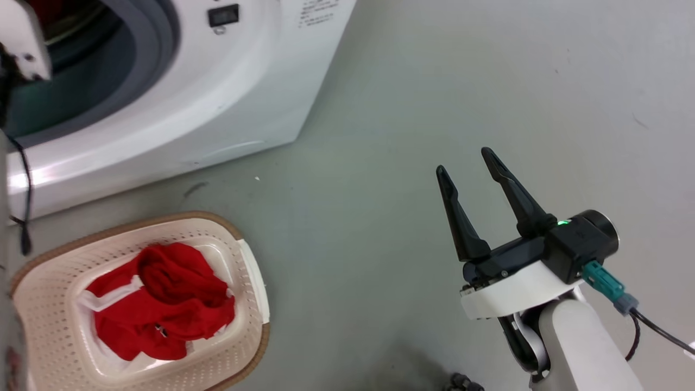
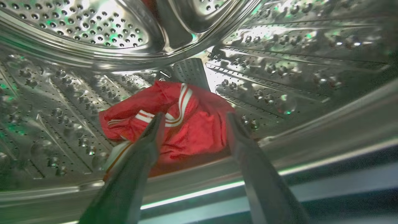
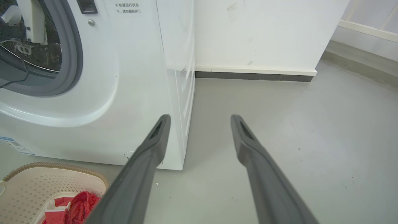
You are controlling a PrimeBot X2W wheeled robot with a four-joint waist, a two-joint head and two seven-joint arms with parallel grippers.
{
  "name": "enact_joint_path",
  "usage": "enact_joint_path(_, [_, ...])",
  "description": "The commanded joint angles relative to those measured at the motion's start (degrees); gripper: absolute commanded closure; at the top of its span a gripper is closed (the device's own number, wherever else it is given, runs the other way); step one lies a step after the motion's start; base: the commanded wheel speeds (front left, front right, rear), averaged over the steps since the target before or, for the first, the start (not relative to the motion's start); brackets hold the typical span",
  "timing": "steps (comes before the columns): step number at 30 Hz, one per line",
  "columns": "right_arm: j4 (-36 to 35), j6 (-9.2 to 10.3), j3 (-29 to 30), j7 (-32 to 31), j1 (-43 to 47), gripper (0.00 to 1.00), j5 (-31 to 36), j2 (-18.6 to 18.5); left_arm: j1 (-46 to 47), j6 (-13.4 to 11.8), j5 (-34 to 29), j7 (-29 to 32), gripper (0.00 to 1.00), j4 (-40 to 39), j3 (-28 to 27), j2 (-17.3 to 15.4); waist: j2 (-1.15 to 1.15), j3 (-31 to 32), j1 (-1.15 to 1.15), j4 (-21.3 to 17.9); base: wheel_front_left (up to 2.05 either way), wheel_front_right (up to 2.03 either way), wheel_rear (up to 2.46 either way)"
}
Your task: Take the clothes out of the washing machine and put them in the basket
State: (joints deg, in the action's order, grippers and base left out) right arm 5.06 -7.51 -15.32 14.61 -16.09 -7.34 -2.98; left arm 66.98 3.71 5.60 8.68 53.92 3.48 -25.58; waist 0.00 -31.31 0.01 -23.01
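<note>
The white washing machine [image 1: 228, 103] stands at the upper left with its grey-rimmed porthole open. Inside its perforated steel drum [image 2: 77, 34] lies a red garment with white stripes [image 2: 186, 124]. My left gripper [image 2: 194, 116] is open inside the drum, its two fingers straddling that garment just short of it. More red clothes [image 1: 163, 304] lie in the cream basket [image 1: 54, 271] on the floor in front of the machine. My right gripper [image 1: 464, 160] hangs open and empty over the bare floor, well to the right of the basket. The basket [image 3: 34, 183] also shows in the right wrist view.
Grey floor [image 1: 434, 81] spreads to the right of the machine. A white wall with a dark baseboard [image 3: 252, 76] stands behind it. A black cable [image 1: 24, 190] hangs down at the far left near the porthole.
</note>
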Motion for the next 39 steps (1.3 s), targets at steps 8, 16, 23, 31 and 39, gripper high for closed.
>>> enact_joint_path(8, [-0.2,0.04,-2.8,0.6,-3.4,0.00,-3.1,0.2,11.5,0.4,-1.6,8.2,0.00,3.0,1.4,-5.2,0.00,-9.0,-0.01,-6.2,0.00,0.00,0.00])
enact_joint_path(16, [-2.3,0.05,-4.7,0.6,-3.3,0.00,-4.9,0.2,18.2,1.2,-3.3,18.7,0.00,3.4,3.8,-8.2,0.00,-13.0,-0.01,-8.9,0.00,0.00,0.00])
enact_joint_path(23, [-4.4,0.05,-5.2,0.6,-1.7,0.00,-5.4,0.2,16.9,-0.9,-2.7,28.5,0.79,2.1,4.4,-8.1,0.00,-14.5,-0.01,-8.6,0.00,0.00,0.00])
enact_joint_path(31, [-3.7,0.05,-5.7,0.6,-3.3,0.00,-5.5,0.2,14.0,-4.9,-2.7,24.7,1.00,-6.6,3.9,-10.3,0.00,-13.6,-0.01,-8.8,0.00,0.00,0.00])
enact_joint_path(39, [-2.8,0.05,-4.6,0.6,-3.6,0.00,-4.4,0.2,9.3,-8.1,-2.0,13.6,1.00,-11.7,3.1,-10.0,0.00,-11.1,-0.01,-7.7,0.00,0.00,0.00])
